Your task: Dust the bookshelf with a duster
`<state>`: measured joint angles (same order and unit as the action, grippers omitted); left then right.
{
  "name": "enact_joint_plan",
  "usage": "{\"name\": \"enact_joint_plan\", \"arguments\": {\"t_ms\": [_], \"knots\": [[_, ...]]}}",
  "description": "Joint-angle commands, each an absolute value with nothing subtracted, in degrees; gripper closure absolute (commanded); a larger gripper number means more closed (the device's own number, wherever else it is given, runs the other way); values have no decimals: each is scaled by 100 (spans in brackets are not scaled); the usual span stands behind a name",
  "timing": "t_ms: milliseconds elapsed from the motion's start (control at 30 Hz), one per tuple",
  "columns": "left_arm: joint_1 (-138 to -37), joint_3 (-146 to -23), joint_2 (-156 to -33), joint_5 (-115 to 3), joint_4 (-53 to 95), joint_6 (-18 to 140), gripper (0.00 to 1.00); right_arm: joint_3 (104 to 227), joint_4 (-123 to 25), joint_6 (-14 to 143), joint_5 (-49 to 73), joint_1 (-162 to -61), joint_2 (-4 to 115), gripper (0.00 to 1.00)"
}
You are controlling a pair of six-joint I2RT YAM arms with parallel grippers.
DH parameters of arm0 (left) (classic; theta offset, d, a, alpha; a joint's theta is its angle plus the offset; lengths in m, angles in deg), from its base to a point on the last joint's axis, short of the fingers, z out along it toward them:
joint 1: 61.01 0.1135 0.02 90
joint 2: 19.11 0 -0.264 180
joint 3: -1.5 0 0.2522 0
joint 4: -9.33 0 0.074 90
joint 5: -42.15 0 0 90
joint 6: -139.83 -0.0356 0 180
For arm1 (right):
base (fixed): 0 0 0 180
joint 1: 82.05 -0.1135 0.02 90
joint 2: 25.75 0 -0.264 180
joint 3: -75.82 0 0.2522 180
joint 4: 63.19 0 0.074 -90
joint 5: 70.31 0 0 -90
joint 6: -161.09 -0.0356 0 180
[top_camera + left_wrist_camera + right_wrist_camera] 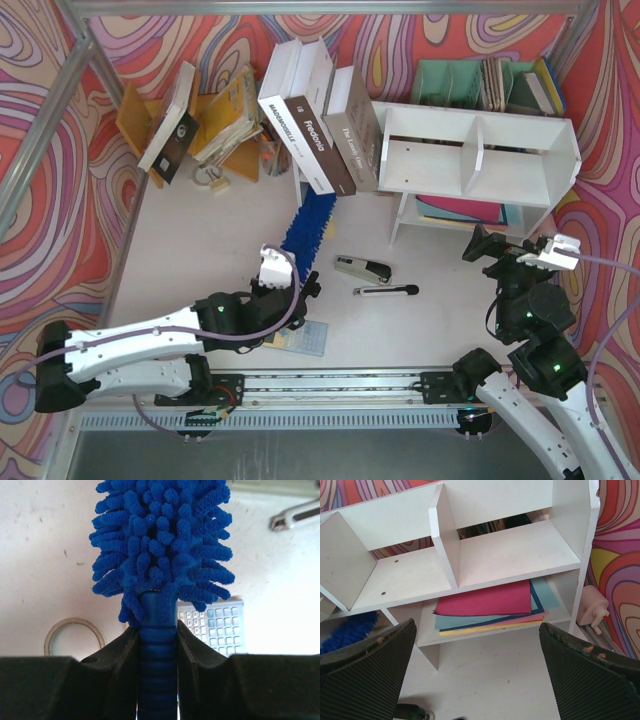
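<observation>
Swirl-patterned multicolour walls [40,60]; white tabletop [200,240]; grey metal frame post [48,130].

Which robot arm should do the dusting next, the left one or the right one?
Left, probably. The left gripper is shut on the duster by its handle, with the fluffy head near the bookshelf. The right gripper is open and empty, just facing the shelf.

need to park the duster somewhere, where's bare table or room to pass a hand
Bare table lies left of the duster, below the yellow rack. Another patch is right of the stapler, before the bookshelf. Both its upper compartments are empty. Crowded: leaning books, and paper stack on the lower tier.
</observation>
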<state>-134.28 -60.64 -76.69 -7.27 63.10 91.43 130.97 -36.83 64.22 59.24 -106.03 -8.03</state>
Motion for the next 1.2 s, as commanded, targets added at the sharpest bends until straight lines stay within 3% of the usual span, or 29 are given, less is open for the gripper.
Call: {"name": "enact_joint_plan", "arguments": {"t_ms": [0, 633, 1167], "knots": [[-13386, -5673, -7704, -823, 6045, 9560, 100, 13083, -3696, 6416, 5944, -10622, -816, 1], [-13389, -6346, -6887, -721, 5807, 8520, 100, 13063, -3678, 6398, 5956, -10621, -939, 1], [-13391, -5912, -7701, -1086, 5371, 8859, 100, 13077, -3677, 6398, 5925, -10620, -879, 1]]}}
